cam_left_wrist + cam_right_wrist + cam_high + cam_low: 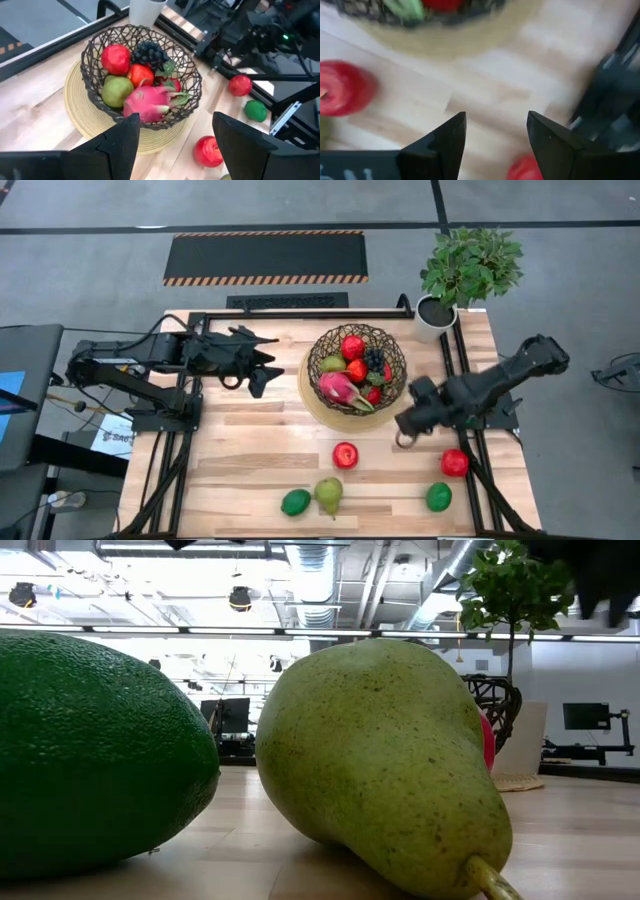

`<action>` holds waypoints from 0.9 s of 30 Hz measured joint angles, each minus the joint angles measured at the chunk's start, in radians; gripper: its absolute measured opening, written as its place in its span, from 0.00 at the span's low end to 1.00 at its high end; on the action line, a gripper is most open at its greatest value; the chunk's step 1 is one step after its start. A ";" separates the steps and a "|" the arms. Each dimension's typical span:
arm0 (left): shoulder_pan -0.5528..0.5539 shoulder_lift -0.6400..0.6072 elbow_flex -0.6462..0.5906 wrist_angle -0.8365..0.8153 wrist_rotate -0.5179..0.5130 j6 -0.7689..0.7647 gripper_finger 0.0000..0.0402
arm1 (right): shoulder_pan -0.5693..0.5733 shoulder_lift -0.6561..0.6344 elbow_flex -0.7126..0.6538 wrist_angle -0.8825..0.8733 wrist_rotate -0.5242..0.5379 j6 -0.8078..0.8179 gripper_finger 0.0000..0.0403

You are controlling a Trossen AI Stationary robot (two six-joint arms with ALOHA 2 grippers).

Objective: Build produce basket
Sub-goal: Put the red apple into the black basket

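Basket (357,366) sits mid-table toward the far edge, with a dragon fruit (337,388), apples, a pear and grapes (374,360) inside. I have my left gripper (258,372) just beside its left rim, fingers apart and empty. My right gripper (405,430) hangs spread off the basket's near-right side, between two loose apples (345,455) (454,462).
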 joint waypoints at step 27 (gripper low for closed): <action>0.057 0.111 0.000 0.041 0.106 0.041 0.59 | 0.434 0.151 -0.174 0.102 -0.313 0.698 0.59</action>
